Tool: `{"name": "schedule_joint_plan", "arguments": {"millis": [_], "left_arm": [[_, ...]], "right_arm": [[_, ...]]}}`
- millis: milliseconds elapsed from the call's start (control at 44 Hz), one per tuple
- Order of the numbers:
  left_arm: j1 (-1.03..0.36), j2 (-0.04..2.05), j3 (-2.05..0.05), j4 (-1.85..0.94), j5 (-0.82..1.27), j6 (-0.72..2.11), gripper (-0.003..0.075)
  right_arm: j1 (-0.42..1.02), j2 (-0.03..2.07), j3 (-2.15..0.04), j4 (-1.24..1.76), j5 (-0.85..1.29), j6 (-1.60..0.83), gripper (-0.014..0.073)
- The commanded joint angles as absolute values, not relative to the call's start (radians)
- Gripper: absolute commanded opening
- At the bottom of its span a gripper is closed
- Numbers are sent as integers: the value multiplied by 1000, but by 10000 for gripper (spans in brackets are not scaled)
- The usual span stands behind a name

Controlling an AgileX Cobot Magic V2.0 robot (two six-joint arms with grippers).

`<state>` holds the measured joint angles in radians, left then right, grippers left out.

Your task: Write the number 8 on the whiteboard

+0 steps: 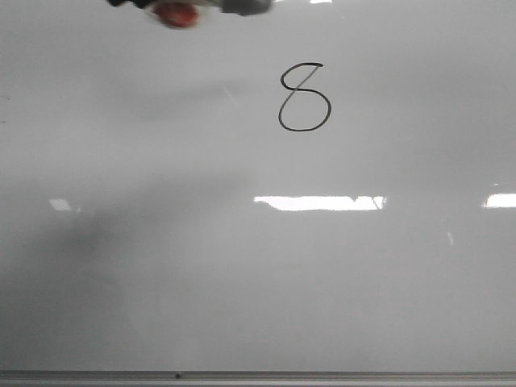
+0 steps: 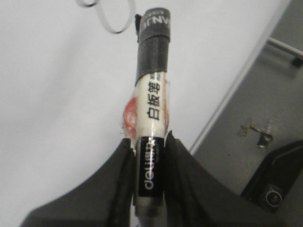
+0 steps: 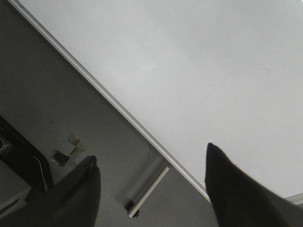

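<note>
Clearly, the large glossy pale grey-white whiteboard [image 1: 242, 274] fills the front view, with its thin grey metal frame edge running along the near side. On the whiteboard, in the far part and a little right of the middle, stands the thin black hand-drawn number 8 [image 1: 304, 98], with a narrow slanted top loop and a bigger round bottom loop. Bright white rectangular reflections [image 1: 320, 202] lie across the middle of the board, nearer than the figure. At the far edge of the front view, left of the number 8, a blurred red and grey piece shows; it looks like the marker's body with its red patch, but I cannot tell more there. In the left wrist view, the left gripper [image 2: 149, 156] is clenched on a whiteboard marker with a white label of black Chinese characters, a black lower band and a grey taped tip part [image 2: 152, 94]; the dark fingers [image 2: 120, 179] press it from both sides. The marker points toward the board, and part of a drawn loop is visible close beside its tip; whether the tip touches the surface I cannot tell. In the right wrist view, the right gripper [image 3: 151, 175] stands with its two dark fingers [image 3: 232, 189] wide apart and nothing between them, over the frame edge of the whiteboard [image 3: 189, 71] and the grey floor [image 3: 57, 94] beside it.
</note>
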<state>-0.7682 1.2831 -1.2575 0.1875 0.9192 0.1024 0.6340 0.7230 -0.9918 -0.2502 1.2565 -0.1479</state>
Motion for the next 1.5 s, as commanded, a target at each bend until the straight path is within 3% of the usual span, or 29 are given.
{"name": "schedule_joint_plan", "arguments": {"millis": [0, 273, 455, 751, 1047, 1138, 1388, 1479], "left_arm": [[-664, 1197, -1230, 228, 856, 21, 73], [-245, 1047, -979, 222, 524, -118, 73], [-101, 1068, -842, 153, 260, -118, 73], [-74, 1233, -805, 140, 70, -118, 73], [-74, 1384, -811, 140, 30, -118, 82], [-74, 1411, -811, 138, 25, -118, 114], [-74, 1452, -821, 138, 11, -118, 295], [-74, 1452, -821, 138, 0, -118, 307]], "right_arm": [[628, 724, -1020, -283, 1205, -131, 500], [628, 724, -1020, -281, 1180, -127, 500], [628, 724, -1018, -279, 1161, -127, 500], [628, 724, -1016, -277, 1152, -127, 500], [628, 724, -1016, -276, 1152, -127, 500], [628, 724, -1016, -275, 1152, -127, 500], [628, 724, -1016, -275, 1152, -127, 500], [628, 724, -1016, -275, 1152, -127, 500]]}}
